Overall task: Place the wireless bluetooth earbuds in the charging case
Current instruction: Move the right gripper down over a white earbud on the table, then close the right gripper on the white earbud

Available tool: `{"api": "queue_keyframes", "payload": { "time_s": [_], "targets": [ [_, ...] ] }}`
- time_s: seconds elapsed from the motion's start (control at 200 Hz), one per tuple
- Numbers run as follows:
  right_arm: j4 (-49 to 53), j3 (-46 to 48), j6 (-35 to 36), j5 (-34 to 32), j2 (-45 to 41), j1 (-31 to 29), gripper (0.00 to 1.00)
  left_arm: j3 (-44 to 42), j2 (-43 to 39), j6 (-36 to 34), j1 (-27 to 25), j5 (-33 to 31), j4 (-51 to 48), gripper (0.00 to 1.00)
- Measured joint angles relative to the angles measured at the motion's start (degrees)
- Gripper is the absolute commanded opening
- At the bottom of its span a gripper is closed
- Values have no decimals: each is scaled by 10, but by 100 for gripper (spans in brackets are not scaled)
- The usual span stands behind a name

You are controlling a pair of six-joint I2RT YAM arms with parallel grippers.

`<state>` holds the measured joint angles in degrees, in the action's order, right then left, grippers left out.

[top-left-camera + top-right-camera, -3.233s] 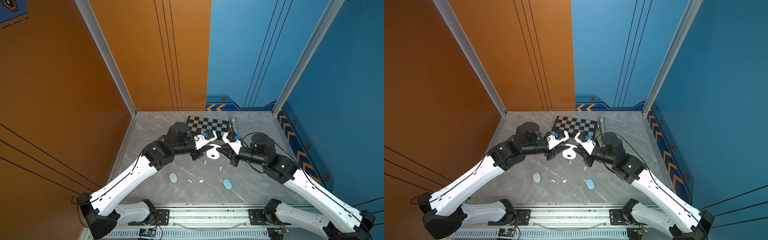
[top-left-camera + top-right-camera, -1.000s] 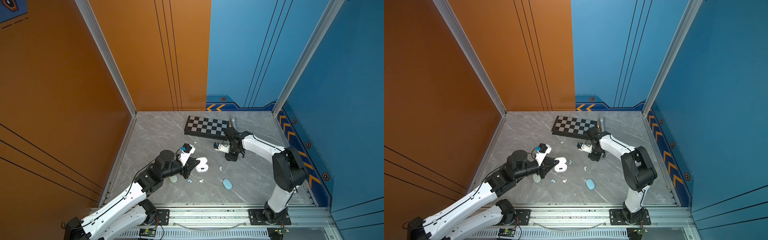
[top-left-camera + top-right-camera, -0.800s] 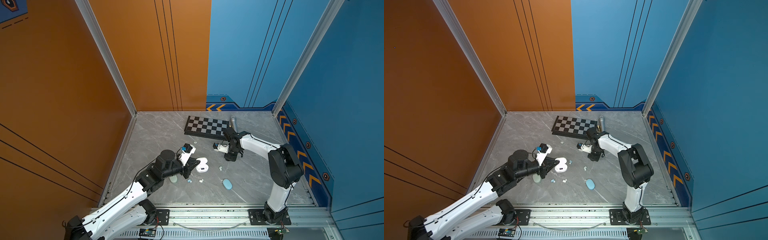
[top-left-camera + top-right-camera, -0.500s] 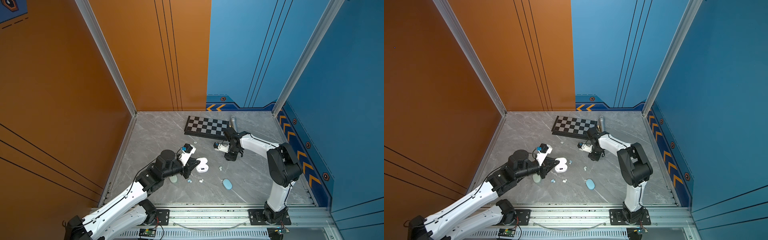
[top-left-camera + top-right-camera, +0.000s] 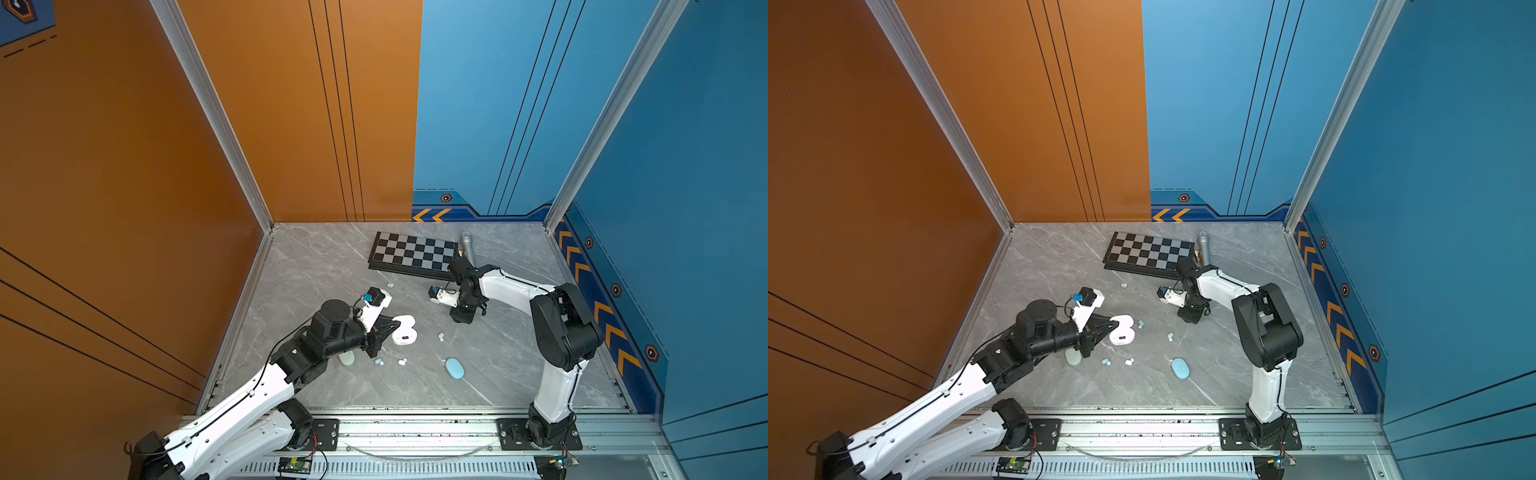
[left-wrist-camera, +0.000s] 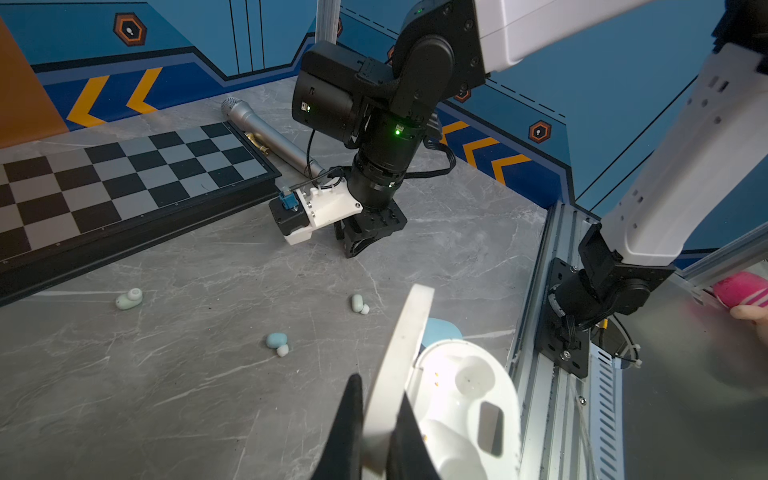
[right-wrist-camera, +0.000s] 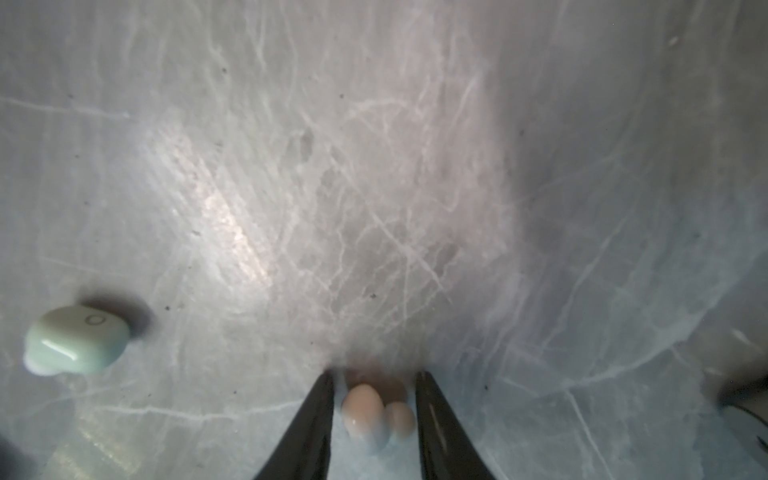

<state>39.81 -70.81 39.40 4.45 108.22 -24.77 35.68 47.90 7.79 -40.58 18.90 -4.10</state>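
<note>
Nearest the front edge of the grey marble tabletop (image 5: pixel 519 374), right of its middle, we see a closed light blue charging case (image 5: pixel 455 368). A little farther in, a light blue earbud (image 5: pixel 378 362) and a white earbud (image 5: pixel 402 362) lie near each other without touching. Left of them is a mint charging case (image 5: pixel 347 359), partly hidden under the left arm.

Beyond these, near the tabletop's middle, the left gripper (image 6: pixel 380 390) has its jaws clamped on the raised lid (image 6: pixel 409 332) of the open white charging case (image 5: pixel 406 334). We cannot tell whether the case's base rests on the surface. A second light blue earbud (image 5: pixel 1140 323) lies just beside the case, and a mint earbud (image 5: pixel 441 336) lies farther right.

Farther still, the right gripper (image 7: pixel 374 376) points straight down, its jaws a little apart around a pale earbud (image 7: pixel 365 411) lying on the tabletop. They do not press it. A far mint earbud (image 5: pixel 390 285) lies alone, left of this gripper.

Along the back edge we find a chessboard (image 5: pixel 411 253), with a microphone (image 5: pixel 466 245) at its right end.
</note>
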Motion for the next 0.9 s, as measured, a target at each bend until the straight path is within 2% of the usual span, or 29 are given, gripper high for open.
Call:
{"api": "queue_keyframes", "payload": {
  "time_s": [0.25, 0.415, 0.671, 0.901],
  "targets": [
    [-6, 8, -16, 9, -5, 3, 23, 0, -3, 0, 0, 0, 0, 0],
    [-16, 21, -49, 31, -20, 17, 19, 0, -15, -1, -7, -27, 4, 0],
    [-24, 21, -167, 93, -112, 49, 14, -22, -17, -5, -18, -89, 69, 0],
    [-34, 22, -299, 171, -205, 64, 14, -37, 30, -27, -19, -119, 141, 0]
  ]
}}
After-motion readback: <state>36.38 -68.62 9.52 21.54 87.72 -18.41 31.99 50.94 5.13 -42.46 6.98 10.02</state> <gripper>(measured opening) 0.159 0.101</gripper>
